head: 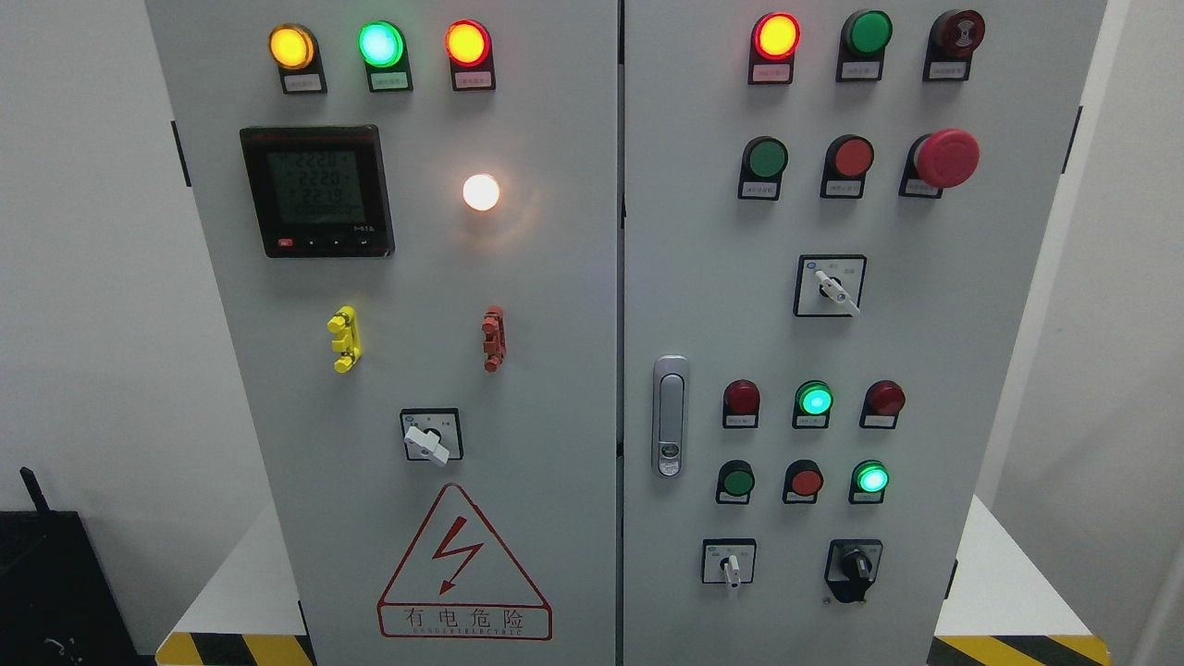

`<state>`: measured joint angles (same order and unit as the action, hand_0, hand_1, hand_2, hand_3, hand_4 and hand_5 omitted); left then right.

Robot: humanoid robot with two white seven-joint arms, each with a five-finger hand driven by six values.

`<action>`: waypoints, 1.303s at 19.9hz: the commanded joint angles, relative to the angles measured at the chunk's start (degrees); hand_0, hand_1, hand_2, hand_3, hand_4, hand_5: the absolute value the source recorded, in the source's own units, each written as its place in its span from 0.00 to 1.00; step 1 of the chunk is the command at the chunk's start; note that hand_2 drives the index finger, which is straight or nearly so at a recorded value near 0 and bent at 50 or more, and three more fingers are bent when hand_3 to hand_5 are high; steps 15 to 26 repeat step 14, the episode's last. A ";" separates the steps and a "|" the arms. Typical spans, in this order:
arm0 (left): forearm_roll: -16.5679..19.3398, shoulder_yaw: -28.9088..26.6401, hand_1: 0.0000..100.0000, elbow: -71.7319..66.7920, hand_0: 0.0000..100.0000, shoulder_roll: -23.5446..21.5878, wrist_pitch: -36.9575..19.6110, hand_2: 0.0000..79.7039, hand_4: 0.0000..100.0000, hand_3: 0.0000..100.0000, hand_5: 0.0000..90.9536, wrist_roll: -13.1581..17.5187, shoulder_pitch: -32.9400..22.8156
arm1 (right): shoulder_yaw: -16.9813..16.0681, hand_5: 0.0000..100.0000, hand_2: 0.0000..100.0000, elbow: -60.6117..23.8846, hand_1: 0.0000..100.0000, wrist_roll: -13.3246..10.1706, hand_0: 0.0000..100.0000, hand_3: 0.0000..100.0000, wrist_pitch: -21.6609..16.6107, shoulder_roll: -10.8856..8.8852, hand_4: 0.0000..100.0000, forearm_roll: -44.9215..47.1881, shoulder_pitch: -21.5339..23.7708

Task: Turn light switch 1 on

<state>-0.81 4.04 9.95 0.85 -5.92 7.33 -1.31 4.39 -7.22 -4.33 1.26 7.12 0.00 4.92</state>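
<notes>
A grey two-door electrical cabinet point(555, 370) fills the head view. On its left door a white lamp point(481, 192) glows, and below it sits a white rotary switch point(430, 442) with its lever pointing down-right. The right door carries a white selector switch point(837, 291), a small white switch point(731, 566) near the bottom, and a black rotary knob point(853, 566). No labels that number the switches can be read. Neither hand nor arm shows anywhere in the picture.
Yellow, green and red lamps point(379, 44) are lit across the top left, above a digital meter point(317, 191). A red mushroom stop button point(945, 157), a door handle point(670, 416) and rows of push buttons point(807, 481) sit on the right door. A black box point(46, 583) stands at lower left.
</notes>
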 commanded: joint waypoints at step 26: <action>-0.07 0.18 0.00 -14.52 0.15 4.07 0.03 0.00 0.00 0.00 0.00 -2.85 0.08 | 0.00 0.00 0.00 0.01 0.00 0.02 0.00 0.00 -0.12 0.00 0.00 1.41 0.00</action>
